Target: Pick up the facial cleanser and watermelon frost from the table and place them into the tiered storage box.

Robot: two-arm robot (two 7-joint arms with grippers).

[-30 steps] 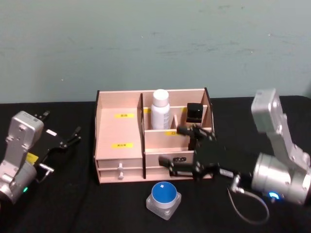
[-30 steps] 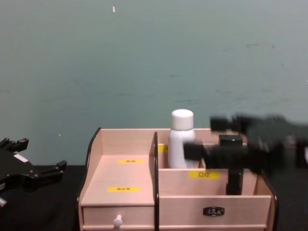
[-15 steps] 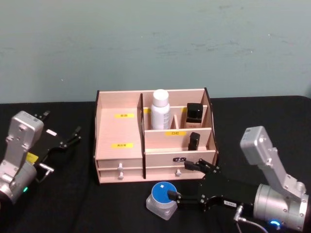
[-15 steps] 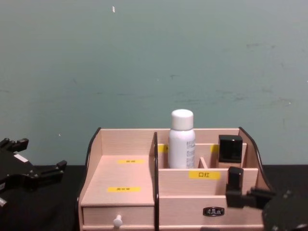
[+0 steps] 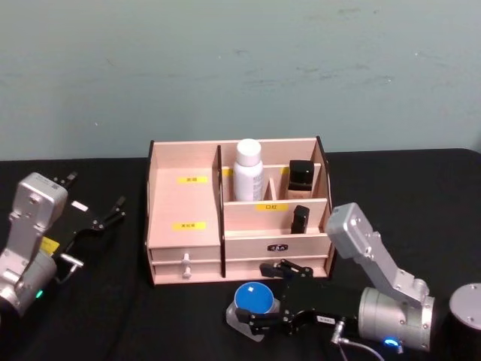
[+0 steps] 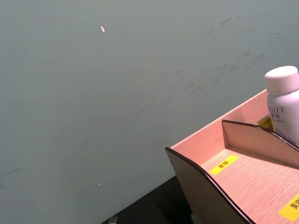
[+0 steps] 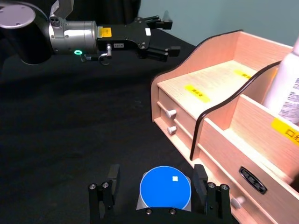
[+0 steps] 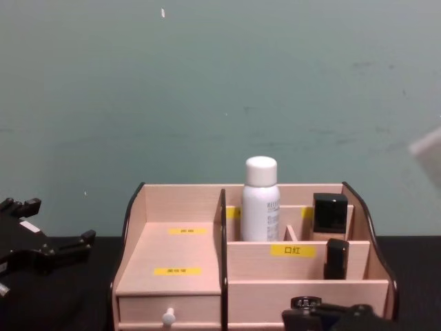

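your right pincer (image 5: 264,295) is sitting spread either side of the blue-lidded jar (image 5: 252,298), jar's resting on the worktop (image 5: 113,301) just in front of the storage box (image 5: 184,203), left pincer (image 7: 163,36) is idling spread off left

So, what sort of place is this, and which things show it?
Likely a robot test bench: black-draped table, bare teal wall, a cosmetics box, right gripper around a blue-lidded jar, left gripper parked at the left.
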